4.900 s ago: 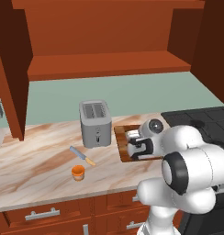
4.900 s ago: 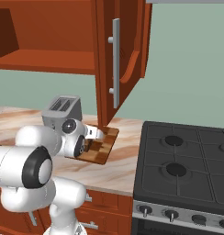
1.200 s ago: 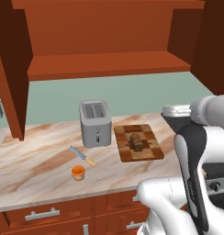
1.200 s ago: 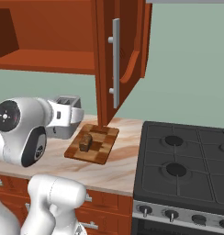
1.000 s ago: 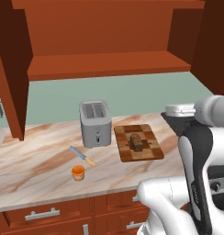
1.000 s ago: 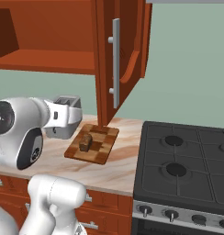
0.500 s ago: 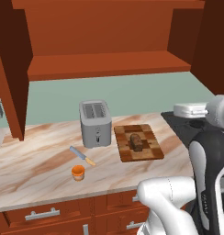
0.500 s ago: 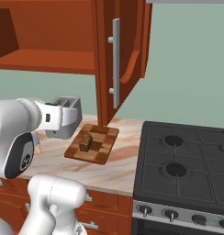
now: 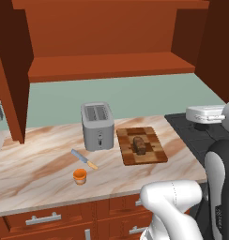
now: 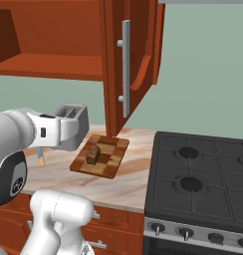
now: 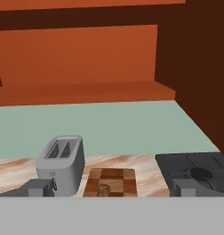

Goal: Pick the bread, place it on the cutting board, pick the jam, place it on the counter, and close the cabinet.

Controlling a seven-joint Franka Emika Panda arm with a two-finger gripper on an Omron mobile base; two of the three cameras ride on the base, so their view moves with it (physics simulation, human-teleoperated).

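Looking along your pincer [image 11: 111,189], you see its fingertips [image 11: 38,187] spread wide with nothing between them, raised above the counter [image 9: 36,159]. Below and ahead, the bread [image 9: 140,145] lies on the cutting board [image 9: 154,152], just right of the toaster [image 9: 97,125]. Further left on the counter, the jam [image 9: 80,176] stands near the front edge, close beside a knife [image 9: 84,159]. Overhead, the cabinet [image 9: 107,65] has both doors open, its shelf bare.
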